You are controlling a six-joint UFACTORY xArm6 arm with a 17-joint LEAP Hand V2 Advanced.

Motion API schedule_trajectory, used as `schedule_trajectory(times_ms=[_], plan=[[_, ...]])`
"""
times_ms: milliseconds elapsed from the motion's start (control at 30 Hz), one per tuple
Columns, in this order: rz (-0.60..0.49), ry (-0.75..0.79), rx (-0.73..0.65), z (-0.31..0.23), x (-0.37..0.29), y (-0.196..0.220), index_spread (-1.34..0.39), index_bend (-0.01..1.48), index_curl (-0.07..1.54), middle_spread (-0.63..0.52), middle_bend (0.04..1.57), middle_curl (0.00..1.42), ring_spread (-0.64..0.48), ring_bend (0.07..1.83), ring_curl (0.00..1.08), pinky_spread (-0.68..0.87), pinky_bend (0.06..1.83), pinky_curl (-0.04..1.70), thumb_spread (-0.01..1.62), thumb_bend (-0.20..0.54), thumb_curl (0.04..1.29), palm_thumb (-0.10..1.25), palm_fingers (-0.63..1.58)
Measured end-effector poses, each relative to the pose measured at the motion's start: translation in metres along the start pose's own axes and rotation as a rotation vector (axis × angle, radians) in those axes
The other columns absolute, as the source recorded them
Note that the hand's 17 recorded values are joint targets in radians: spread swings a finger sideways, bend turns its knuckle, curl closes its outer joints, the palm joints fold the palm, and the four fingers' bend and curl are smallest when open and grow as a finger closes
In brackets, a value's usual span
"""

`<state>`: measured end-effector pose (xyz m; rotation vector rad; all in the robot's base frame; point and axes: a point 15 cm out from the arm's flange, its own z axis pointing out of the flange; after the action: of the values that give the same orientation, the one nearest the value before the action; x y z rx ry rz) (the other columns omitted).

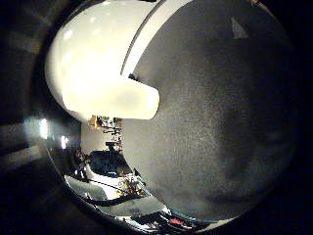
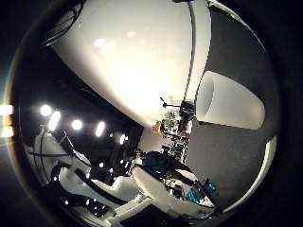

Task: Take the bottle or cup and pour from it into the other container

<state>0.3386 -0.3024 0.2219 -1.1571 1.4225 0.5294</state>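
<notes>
A large smooth white rounded thing (image 2: 142,66), probably the bottle, fills much of the right thumb side palm view and lies very close to my right hand's palm. It also fills one side of the right little finger side palm view (image 1: 93,49). A white cup (image 2: 230,100) stands on the grey table top (image 2: 237,47) a little away from it, its open rim turned away from the table. A short white cylinder (image 1: 135,100) lies against the large white thing beside the grey table top (image 1: 225,108); I cannot tell what it is.
Beyond the table edge is a dim room with a row of bright lamps (image 2: 71,121), white furniture (image 2: 156,184) and cluttered shelves (image 2: 170,123). More room clutter (image 1: 108,166) shows past the table edge in the right little finger side palm view.
</notes>
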Motion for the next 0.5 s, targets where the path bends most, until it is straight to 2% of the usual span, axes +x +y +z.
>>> schedule_trajectory(times_ms=[500], plan=[[-0.007,-0.03,-0.078,0.049,-0.005,-0.017,-0.21,0.13,0.19,0.15,0.36,0.34,0.18,0.57,0.24,0.44,0.72,0.29,0.96,-0.027,0.29,0.47,0.03]])
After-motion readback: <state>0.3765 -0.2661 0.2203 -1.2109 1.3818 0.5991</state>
